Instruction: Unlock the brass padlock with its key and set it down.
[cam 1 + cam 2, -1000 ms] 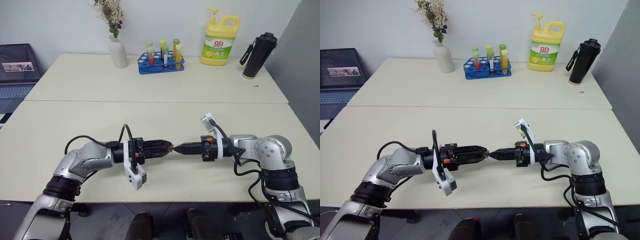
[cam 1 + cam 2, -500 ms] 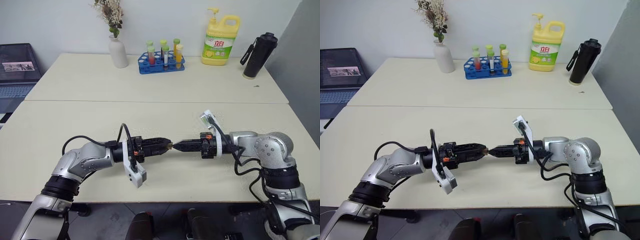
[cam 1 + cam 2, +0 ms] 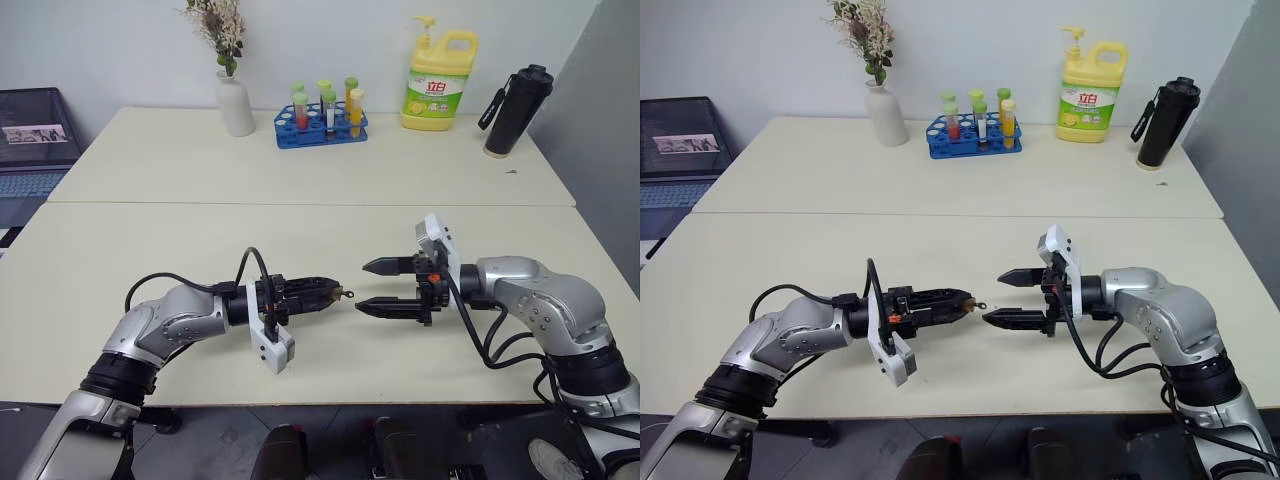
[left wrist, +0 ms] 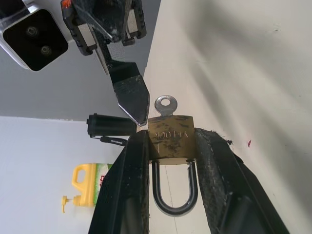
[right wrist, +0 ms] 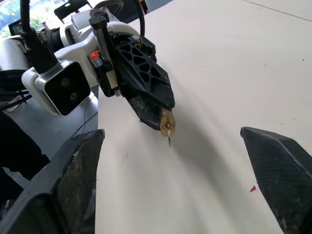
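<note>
Matte cream table (image 3: 300, 190); brass padlock (image 4: 171, 140) pinched, round-headed key (image 4: 165, 105) protruding.

Key (image 4: 165, 104) in clamped brass padlock (image 4: 171, 143)

Left arm: reaches in from the near left, forearm roughly level, pointing right.
Left end effector (image 3: 334, 293): fingers (image 4: 127, 180) clamped on the brass padlock (image 4: 171, 139), key (image 4: 165, 105) protruding from its tip.
Right arm: reaches in from the near right, pointing left.
Right end effector (image 3: 371, 286): fingers spread wide, one above the other, just beside the key, holding nothing.
</note>
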Robot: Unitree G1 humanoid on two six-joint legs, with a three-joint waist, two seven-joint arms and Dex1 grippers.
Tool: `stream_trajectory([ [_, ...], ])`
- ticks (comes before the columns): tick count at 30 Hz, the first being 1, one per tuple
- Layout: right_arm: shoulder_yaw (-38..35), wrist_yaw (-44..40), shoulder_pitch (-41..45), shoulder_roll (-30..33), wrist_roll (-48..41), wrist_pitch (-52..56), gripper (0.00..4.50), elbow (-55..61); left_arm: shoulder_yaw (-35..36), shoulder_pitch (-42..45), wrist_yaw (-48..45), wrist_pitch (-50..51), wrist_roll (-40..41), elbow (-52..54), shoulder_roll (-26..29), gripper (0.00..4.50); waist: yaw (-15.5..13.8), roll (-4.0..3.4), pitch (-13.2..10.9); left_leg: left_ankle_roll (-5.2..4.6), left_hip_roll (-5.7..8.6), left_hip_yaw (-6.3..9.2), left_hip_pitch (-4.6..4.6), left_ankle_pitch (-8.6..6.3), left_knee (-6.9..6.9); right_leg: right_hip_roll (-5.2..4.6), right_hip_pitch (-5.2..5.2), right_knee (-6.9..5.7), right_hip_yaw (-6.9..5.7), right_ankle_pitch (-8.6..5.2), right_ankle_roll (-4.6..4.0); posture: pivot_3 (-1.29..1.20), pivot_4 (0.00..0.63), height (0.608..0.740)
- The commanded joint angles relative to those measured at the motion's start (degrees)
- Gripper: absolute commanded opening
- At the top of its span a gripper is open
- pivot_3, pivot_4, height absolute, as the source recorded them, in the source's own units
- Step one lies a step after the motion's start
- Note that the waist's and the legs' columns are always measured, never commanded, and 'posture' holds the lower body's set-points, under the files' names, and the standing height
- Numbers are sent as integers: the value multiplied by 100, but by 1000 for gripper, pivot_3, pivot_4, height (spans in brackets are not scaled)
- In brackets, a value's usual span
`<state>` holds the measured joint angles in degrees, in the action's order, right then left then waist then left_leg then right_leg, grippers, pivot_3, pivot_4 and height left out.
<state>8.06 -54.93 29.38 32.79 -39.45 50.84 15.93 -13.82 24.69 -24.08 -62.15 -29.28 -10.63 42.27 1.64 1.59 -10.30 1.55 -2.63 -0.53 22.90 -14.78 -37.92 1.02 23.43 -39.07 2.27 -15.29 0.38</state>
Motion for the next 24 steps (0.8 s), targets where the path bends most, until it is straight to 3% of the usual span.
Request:
stream_trajectory([
  [1,-2,284,-156,-341,-131,33,4500,196,54,13,61,174,230,291,-87,960,0,1,1,0,0,0,0,0,1,0,0,-1,0,0,0,0,150,740],
  [10,-103,728,-26,-979,-248,363,4500,-154,119,-56,108,328,159,422,-123,960,0,1,0,0,2,2,0,0,-1,0,0,-2,0,12,-20,0,150,740],
  [18,-208,846,43,-1128,-412,564,4500,-259,140,-94,165,422,94,492,-105,960,1,0,0,0,2,3,0,0,-1,0,0,-1,0,11,-19,0,150,740],
  [21,-218,887,64,-1167,-404,571,3953,-303,130,-109,200,429,64,525,-96,960,0,0,0,0,2,2,0,0,0,0,0,-1,0,11,-19,0,150,740],
  [24,-191,868,66,-1150,-381,556,2865,-301,131,-121,215,447,68,526,-98,960,1,1,0,0,2,2,0,0,0,0,0,-1,0,12,-20,0,150,740],
])
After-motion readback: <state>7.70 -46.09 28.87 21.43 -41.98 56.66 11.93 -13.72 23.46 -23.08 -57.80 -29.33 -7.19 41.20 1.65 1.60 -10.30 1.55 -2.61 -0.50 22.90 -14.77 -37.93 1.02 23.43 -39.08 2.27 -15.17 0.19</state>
